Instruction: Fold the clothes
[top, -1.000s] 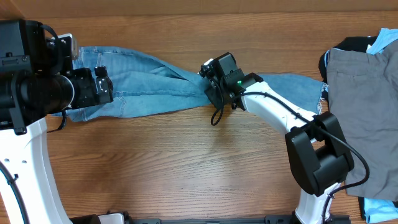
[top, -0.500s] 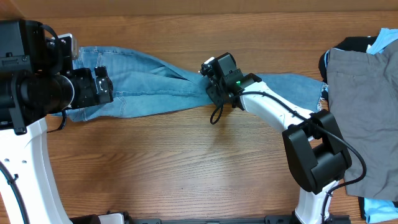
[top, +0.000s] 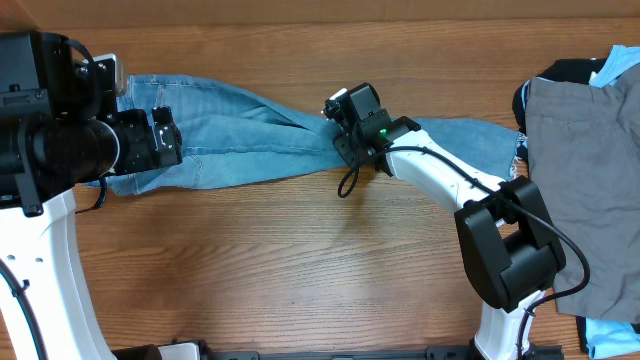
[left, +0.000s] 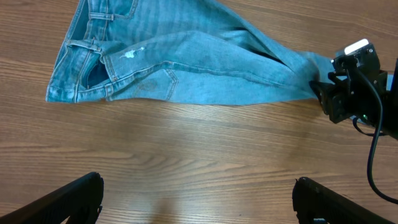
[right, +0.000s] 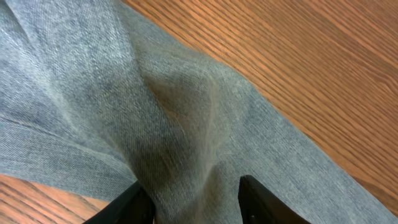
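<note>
One pair of light-blue jeans (top: 240, 140) lies stretched along the bench (top: 300, 270), waistband at the left end. Right gripper (right: 193, 196): jaws part open around a bunched fold of denim mid-leg. Left gripper (left: 198, 199): jaws wide, over bare wood beside the waistband. Grey trousers (top: 585, 170) at right edge.
</note>
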